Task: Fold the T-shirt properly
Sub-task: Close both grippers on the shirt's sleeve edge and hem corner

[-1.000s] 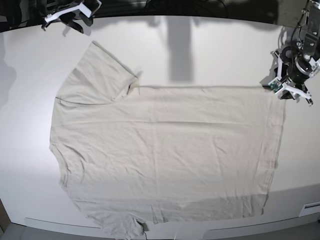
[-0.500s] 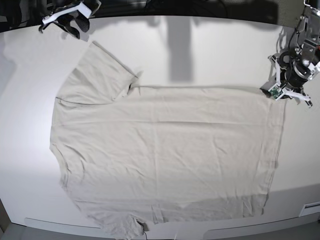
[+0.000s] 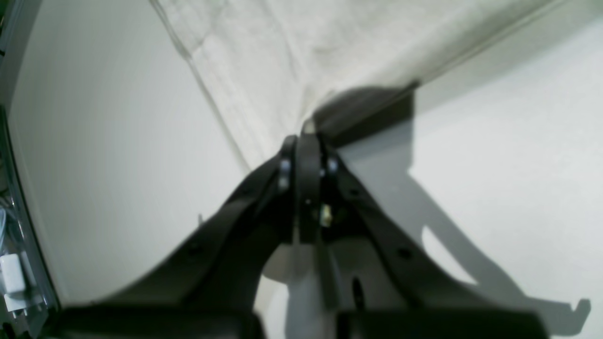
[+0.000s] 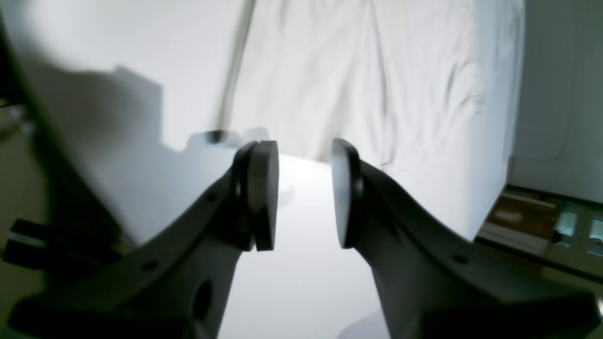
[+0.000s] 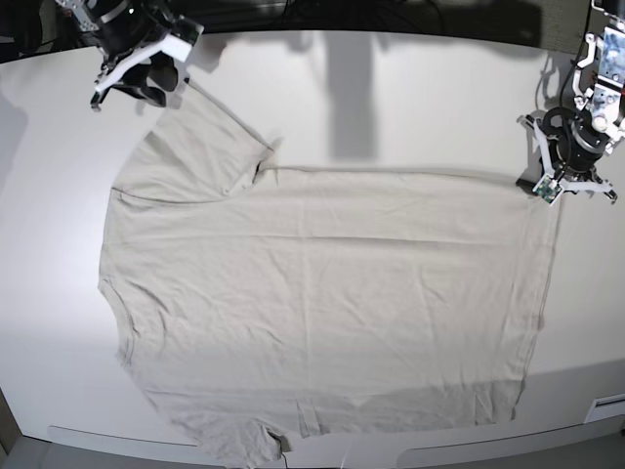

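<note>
The pale grey-beige T-shirt lies spread flat on the white table, collar to the left and hem to the right. My left gripper is at the far hem corner. In the left wrist view its jaws are pressed together on that corner of the T-shirt, and the cloth puckers up to the tips. My right gripper hovers at the far sleeve's outer end. In the right wrist view it is open and empty above bare table, with the T-shirt ahead of it.
The near sleeve reaches the table's front edge. The table's right edge, with a floor and boxes beyond, shows in the right wrist view. A table edge with cables shows on the left of the left wrist view.
My right arm has come down from the back edge to the far sleeve. My left gripper has turned and shifted slightly at the hem corner. The T-shirt has not moved.
</note>
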Robot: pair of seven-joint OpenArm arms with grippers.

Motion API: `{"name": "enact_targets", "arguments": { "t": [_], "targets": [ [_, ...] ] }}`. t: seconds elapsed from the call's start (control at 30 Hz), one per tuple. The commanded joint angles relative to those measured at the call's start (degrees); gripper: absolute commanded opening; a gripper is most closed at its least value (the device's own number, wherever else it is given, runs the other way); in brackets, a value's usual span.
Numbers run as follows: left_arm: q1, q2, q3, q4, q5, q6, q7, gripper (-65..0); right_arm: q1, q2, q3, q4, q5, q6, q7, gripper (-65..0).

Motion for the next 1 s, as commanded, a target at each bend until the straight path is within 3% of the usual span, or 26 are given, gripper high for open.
{"name": "enact_targets", "arguments": {
  "t": [0.0,0.2,0.4,0.57,0.67,0.83,0.97],
  "targets": [
    [0.37,-0.76,-0.02,-0.24,0.79,-0.68,4.28,-65.0,0.68,1.20,0.26,0.81,0.94,-0.07,0.59,-43.1],
    [0.37,-0.74,-0.02,-0.24,0.76,-0.68,4.63,-65.0,4.28,3.10,0.26,0.00,2.03,1.25,0.66,-40.5],
    [0.35,-0.74,-0.02,-0.26,0.57,-0.66,5.55,-65.0,5.11,7.15,0.26,-4.85,1.42,1.79,2.99,-40.5],
    [0.35,-0.76,-0.04,-0.26,0.42,-0.66,6.69,-65.0,9.09,7.19,0.26,-11.52,1.38,1.97,6.47,-40.5],
    [0.35,-0.76,-0.02,-0.24,0.42,-0.57,6.95,-65.0,10.45,8.31,0.15,-13.79,1.38,4.11,7.41,-40.5],
    [0.35,-0.74,-0.02,-0.24,0.42,3.08,6.99,-65.0,11.06,8.85,0.15,-16.20,1.38,5.07,10.93,-40.5],
    [0.35,-0.76,-0.02,-0.24,0.42,3.39,6.97,-65.0,11.15,8.85,0.15,-17.20,1.31,5.07,12.35,-40.5]
  ]
}}
